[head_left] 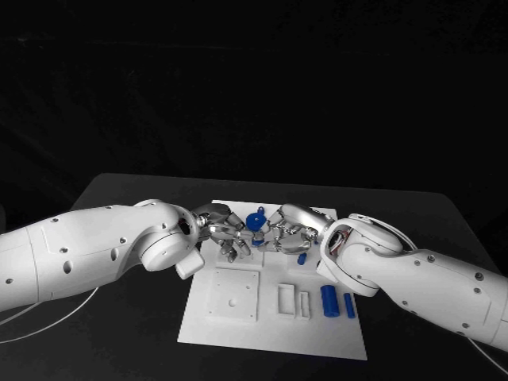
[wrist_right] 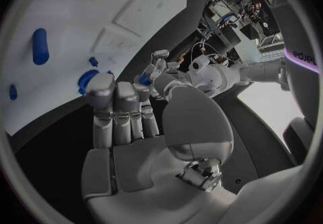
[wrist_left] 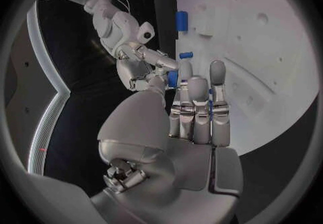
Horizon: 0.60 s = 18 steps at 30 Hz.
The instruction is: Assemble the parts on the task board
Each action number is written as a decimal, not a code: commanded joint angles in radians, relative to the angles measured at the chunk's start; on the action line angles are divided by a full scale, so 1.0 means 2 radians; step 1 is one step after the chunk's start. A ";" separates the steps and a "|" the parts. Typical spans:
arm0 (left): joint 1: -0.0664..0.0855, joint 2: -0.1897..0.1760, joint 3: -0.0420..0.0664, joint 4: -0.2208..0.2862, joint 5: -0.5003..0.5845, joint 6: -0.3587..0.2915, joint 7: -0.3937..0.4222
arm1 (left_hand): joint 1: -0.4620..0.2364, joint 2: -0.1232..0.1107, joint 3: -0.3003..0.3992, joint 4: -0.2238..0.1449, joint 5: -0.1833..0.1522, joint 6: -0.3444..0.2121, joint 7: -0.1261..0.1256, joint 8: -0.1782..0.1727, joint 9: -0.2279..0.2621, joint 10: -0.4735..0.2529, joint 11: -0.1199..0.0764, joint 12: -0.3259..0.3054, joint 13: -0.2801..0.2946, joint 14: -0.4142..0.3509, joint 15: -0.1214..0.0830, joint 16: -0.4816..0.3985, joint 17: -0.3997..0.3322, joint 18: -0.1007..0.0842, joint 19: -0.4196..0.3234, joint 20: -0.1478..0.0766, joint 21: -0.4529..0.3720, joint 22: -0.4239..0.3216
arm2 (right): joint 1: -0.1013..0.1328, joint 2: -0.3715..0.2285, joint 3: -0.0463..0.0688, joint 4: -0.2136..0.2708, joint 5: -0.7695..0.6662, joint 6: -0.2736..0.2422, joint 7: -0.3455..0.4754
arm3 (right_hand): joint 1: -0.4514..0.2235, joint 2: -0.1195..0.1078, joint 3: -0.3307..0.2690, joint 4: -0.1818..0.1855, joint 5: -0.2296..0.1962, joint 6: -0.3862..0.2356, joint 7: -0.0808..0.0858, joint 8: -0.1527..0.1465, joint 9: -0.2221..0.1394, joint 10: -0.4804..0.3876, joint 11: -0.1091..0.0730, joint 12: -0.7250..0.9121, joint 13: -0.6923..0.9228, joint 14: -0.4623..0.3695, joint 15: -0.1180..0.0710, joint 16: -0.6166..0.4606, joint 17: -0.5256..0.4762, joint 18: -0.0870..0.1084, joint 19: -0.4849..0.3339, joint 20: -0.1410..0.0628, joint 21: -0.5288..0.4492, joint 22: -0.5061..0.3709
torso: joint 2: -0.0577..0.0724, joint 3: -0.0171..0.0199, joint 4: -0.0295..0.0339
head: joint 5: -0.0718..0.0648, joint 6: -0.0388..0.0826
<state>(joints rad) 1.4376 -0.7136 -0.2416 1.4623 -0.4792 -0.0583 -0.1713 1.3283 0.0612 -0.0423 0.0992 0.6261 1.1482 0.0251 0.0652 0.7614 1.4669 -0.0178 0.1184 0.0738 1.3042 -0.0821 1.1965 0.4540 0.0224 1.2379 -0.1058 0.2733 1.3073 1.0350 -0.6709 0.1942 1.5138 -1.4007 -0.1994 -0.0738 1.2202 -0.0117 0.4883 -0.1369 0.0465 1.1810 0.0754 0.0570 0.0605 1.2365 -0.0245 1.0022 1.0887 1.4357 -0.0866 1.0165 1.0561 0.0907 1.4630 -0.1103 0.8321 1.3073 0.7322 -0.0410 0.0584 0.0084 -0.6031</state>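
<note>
The white task board (head_left: 271, 321) lies in the middle of the black table. Over its far half my left hand (head_left: 222, 231) and right hand (head_left: 293, 231) meet fingertip to fingertip. A blue part (head_left: 255, 219) stands up between them, and fingers of both hands pinch it. In the left wrist view a blue part (wrist_left: 173, 78) sits between my left hand's (wrist_left: 195, 105) thumb and fingers, with the right hand (wrist_left: 142, 65) close against it. In the right wrist view blue (wrist_right: 85, 80) shows behind my right hand's (wrist_right: 124, 111) fingertips, and the left hand (wrist_right: 161, 76) is opposite.
Two blue cylinders (head_left: 329, 301) (head_left: 349, 305) lie near the board's right edge. A small blue piece (head_left: 301, 258) lies just under my right hand. A raised square block (head_left: 233, 294) and narrow slots (head_left: 286, 299) take up the board's near half.
</note>
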 commanded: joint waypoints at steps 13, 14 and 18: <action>0.000 0.002 0.000 0.001 -0.006 0.003 0.010 | -0.015 -0.006 0.081 -0.055 0.032 0.015 -0.003 0.008 0.044 0.021 -0.008 0.020 0.006 0.000 -0.006 0.009 0.005 -0.002 -0.010 -0.004 0.028 0.012 | 0.000 0.002 0.000 0.000 -0.002 0.001 0.000 | -0.005 -0.001 0.001 -0.001 0.002 0.016 -0.007 0.003 0.002 -0.005 -0.003 -0.012 -0.004 0.000 -0.003 -0.005 0.000 -0.008 0.013 -0.002 -0.002 0.049 | 0.000 0.0001 -0.0002 | 0.000 -0.002; 0.000 0.002 0.000 0.000 -0.006 0.001 0.009 | -0.020 -0.007 0.084 -0.059 0.043 0.019 -0.005 0.009 0.049 0.021 -0.010 0.028 0.009 0.001 -0.007 0.010 0.006 -0.003 -0.011 -0.005 0.032 0.012 | 0.000 0.002 0.000 0.000 -0.001 -0.001 -0.001 | -0.014 -0.022 -0.014 0.000 0.013 0.005 -0.004 0.002 0.001 -0.009 -0.001 -0.016 -0.008 0.000 -0.001 -0.006 -0.001 -0.007 0.013 -0.001 -0.004 0.049 | 0.000 0.0001 -0.0004 | 0.000 -0.002; 0.000 0.002 0.000 0.000 -0.006 -0.001 -0.005 | -0.041 -0.008 0.092 -0.070 0.059 0.025 -0.010 0.013 0.079 0.021 -0.015 0.056 0.017 0.006 -0.012 0.012 0.009 -0.005 -0.010 -0.010 0.039 0.011 | 0.000 0.001 0.000 -0.002 0.000 -0.015 -0.006 | -0.006 -0.043 -0.157 0.023 0.051 -0.038 0.009 0.005 0.002 -0.022 0.009 -0.035 -0.029 -0.007 0.006 -0.016 -0.011 -0.003 0.015 0.007 -0.001 0.050 | 0.000 0.0002 -0.0010 | 0.000 0.000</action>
<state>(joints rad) 1.4374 -0.7110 -0.2416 1.4606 -0.4901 -0.0562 -0.1707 1.2502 0.0445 0.0195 0.0893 0.7390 1.1575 0.0410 0.0885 0.9114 1.4718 -0.0347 0.2249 0.1063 1.3139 -0.0984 1.2151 0.4701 0.0226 1.2174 -0.1175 0.3496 1.3080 1.0351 -0.6690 0.1941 1.5103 -1.4001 -0.2037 -0.0779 1.2087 -0.0821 0.2149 -0.0996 0.1508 1.1192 0.0883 0.0723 0.0720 1.1913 -0.0148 0.9373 1.0375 1.4251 -0.0761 0.9861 1.0369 0.0911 1.4673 -0.1014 0.8275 1.3073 0.7320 -0.0408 0.0578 0.0082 -0.6062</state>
